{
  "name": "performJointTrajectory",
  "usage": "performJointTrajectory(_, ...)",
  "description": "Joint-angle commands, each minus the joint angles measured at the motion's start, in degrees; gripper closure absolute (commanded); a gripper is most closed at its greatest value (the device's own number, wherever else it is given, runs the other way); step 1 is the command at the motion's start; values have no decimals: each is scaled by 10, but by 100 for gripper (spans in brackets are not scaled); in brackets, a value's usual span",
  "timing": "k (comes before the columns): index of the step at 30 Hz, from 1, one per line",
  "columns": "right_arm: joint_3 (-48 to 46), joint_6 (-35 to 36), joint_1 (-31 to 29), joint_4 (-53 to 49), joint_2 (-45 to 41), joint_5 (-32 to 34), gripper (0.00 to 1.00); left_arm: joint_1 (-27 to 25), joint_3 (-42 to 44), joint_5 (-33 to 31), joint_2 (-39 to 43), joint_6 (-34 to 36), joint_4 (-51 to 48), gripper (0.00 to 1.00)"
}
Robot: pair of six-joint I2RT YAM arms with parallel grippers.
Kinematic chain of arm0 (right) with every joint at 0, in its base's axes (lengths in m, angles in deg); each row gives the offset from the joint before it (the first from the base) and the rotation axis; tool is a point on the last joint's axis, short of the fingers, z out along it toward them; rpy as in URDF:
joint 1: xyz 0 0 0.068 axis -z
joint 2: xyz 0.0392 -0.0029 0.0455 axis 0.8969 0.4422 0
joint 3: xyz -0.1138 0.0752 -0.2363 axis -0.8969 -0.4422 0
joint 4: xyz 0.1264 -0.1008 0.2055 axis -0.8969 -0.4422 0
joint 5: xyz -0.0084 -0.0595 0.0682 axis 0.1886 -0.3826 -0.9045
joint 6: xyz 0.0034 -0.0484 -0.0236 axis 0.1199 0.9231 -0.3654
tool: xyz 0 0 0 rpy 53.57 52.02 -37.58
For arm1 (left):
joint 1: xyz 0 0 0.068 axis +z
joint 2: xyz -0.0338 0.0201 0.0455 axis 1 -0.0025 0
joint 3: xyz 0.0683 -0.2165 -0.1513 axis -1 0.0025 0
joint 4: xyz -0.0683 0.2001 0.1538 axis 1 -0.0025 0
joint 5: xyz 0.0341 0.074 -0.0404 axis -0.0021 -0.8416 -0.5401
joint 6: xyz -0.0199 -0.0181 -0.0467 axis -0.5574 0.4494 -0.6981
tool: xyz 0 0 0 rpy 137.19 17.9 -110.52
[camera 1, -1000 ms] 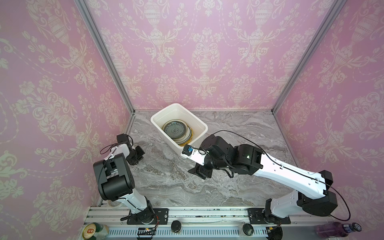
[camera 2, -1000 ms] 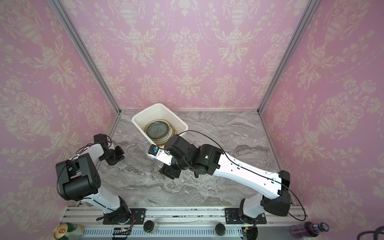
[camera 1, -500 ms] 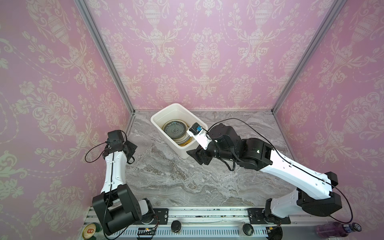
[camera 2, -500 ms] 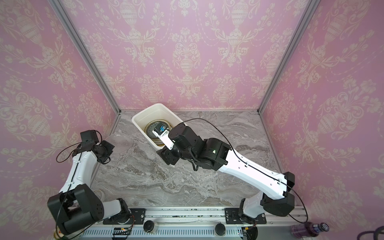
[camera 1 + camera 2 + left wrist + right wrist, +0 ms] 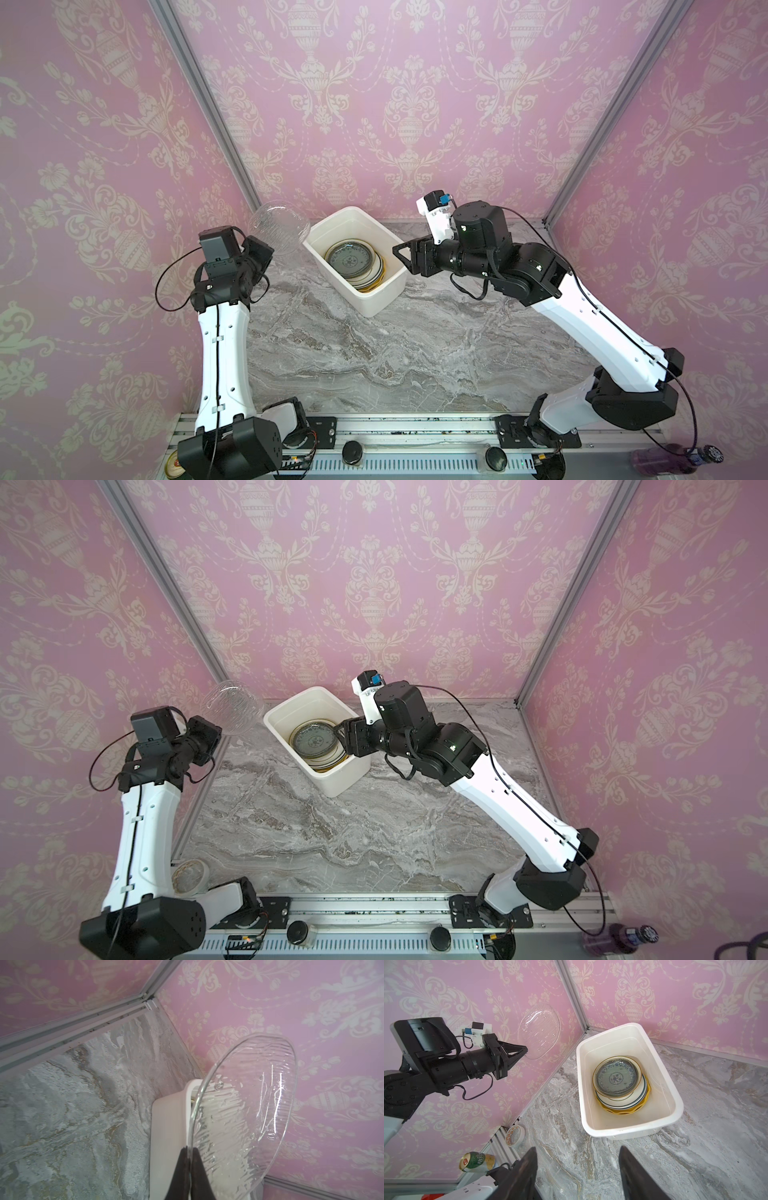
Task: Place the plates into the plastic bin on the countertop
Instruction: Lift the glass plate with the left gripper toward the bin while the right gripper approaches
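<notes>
A clear glass plate [image 5: 279, 226] [image 5: 235, 704] [image 5: 245, 1115] [image 5: 538, 1030] hangs tilted in the air just left of the white plastic bin [image 5: 374, 299] [image 5: 336, 779] [image 5: 166, 1136] [image 5: 629, 1132]. My left gripper [image 5: 271, 250] [image 5: 219, 729] [image 5: 189, 1149] [image 5: 526, 1051] is shut on the plate's rim. Inside the bin lies a stack of plates [image 5: 353, 262] [image 5: 316, 742] [image 5: 616, 1078], a teal patterned one on top and a yellow one at the bottom. My right gripper [image 5: 401, 259] [image 5: 343, 737] [image 5: 577, 1148] hovers open by the bin's right rim, above the marble countertop [image 5: 374, 353], holding nothing.
A tape roll [image 5: 191, 877] [image 5: 515, 1135] lies at the countertop's front left corner. A drink can [image 5: 477, 1164] lies beyond the left rail, and a purple bottle [image 5: 665, 457] lies past the front rail on the right. Pink patterned walls close in three sides.
My left arm has swung up from the countertop's left edge toward the bin with the glass plate. My right gripper has moved from the bin's front to its right rim, jaws slightly narrower.
</notes>
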Motion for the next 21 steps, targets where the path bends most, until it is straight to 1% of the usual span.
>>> performJointTrajectory(1,15,-72,11,10,20,-14,41,-50,-37,39,-15,-34,9,100)
performJointTrajectory(2,17,-74,13,18,27,-19,42,-65,-40,41,-18,-43,13,100)
performJointTrajectory(3,21,-95,14,24,34,-23,43,-77,-40,41,-18,-51,17,100)
performJointTrajectory(7,58,-141,23,38,83,-30,46,-128,-33,31,-24,-74,33,100)
performJointTrajectory(10,88,-179,32,50,127,-42,46,-157,-21,26,-30,-89,47,100)
performJointTrajectory(16,129,-252,46,90,197,-70,48,-211,-8,-7,-37,-101,62,100)
performJointTrajectory(19,159,-267,47,82,229,-72,52,-230,-2,-24,-38,-104,63,100)
performJointTrajectory(20,166,-270,47,80,237,-73,54,-236,0,-29,-38,-105,65,100)
performJointTrajectory(21,174,-275,47,78,246,-73,60,-241,1,-38,-36,-105,64,100)
